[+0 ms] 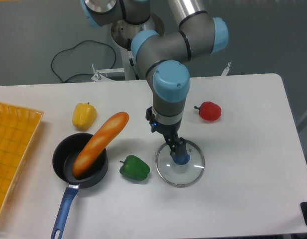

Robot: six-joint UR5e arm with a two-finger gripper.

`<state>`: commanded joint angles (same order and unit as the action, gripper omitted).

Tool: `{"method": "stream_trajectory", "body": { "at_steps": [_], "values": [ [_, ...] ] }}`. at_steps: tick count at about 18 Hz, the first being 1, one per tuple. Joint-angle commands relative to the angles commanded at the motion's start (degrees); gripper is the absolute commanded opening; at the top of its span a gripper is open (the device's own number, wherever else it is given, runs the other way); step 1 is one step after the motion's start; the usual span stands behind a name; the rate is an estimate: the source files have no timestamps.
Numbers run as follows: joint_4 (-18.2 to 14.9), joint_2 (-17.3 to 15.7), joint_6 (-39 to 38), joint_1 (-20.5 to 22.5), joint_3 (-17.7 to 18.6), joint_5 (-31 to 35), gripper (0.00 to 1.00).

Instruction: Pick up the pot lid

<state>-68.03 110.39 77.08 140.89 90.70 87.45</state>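
The gripper (pixel 164 130) hangs fingers down, its two fingertips spread apart with nothing visible between them. Below and to the right of it lies the clear round pot lid (pixel 181 175), flat on the table, with a blue knob (pixel 180 157) at its middle. One fingertip overlaps the lid's upper part in the view, right beside the knob's top edge; the other is farther up and left, outside the rim. Whether the nearer finger touches the lid or is above it, I cannot tell.
A black pan (pixel 61 160) with a blue handle holds an orange-brown bread loaf (pixel 99 144). A green pepper (pixel 135 168) lies left of the lid, a red one (pixel 210 111) behind right, a yellow one (pixel 84 116) at back left. An orange crate (pixel 14 149) stands at far left.
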Motion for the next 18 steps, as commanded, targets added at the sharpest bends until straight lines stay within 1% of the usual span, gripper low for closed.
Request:
{"method": "stream_trajectory", "body": {
  "at_steps": [3, 10, 15, 18],
  "values": [
    [0.27, 1.05, -0.52, -0.26, 0.53, 6.06, 1.0],
    [0.18, 1.94, -0.26, 1.05, 0.62, 6.07, 1.0],
    [0.18, 3.78, -0.61, 1.84, 0.7, 5.46, 1.0],
    [1.76, 4.75, -0.7, 2.02, 0.97, 5.37, 1.0]
  ]
}}
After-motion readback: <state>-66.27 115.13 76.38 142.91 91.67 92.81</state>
